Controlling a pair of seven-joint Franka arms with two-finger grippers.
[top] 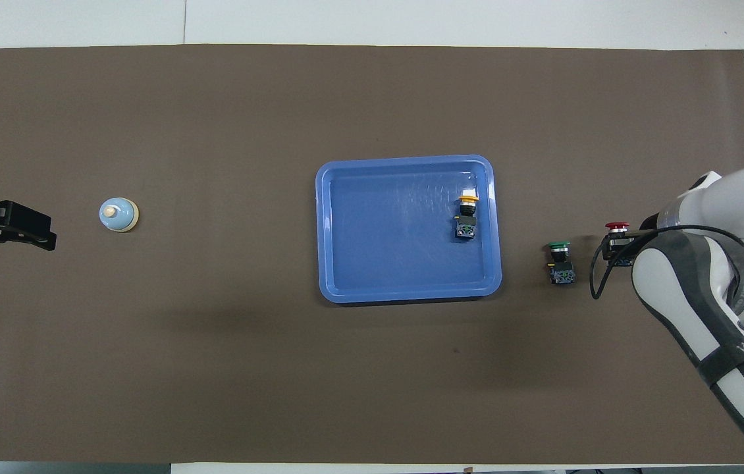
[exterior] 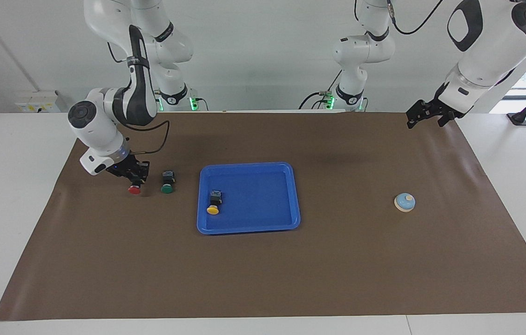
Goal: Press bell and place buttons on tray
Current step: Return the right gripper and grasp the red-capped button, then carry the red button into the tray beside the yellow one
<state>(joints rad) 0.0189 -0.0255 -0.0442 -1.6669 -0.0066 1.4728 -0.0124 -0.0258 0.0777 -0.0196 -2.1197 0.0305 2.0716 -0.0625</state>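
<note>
The blue tray (exterior: 249, 223) (top: 345, 230) lies mid-mat. The yellow button (exterior: 214, 204) (top: 466, 214) lies on its side in the tray, at the end toward the right arm. The green button (exterior: 167, 182) (top: 561, 262) lies on the mat beside the tray. My right gripper (exterior: 133, 179) (top: 621, 252) is low at the mat, shut on the body of the red button (exterior: 134, 189) (top: 617, 228), beside the green one. The bell (exterior: 404, 202) (top: 118, 215) stands toward the left arm's end. My left gripper (exterior: 423, 114) (top: 16, 227) waits raised over that end of the mat.
A brown mat (exterior: 263, 279) (top: 214, 368) covers the white table. A black cable (top: 599, 276) loops from the right wrist next to the green button. Nothing else lies on the mat.
</note>
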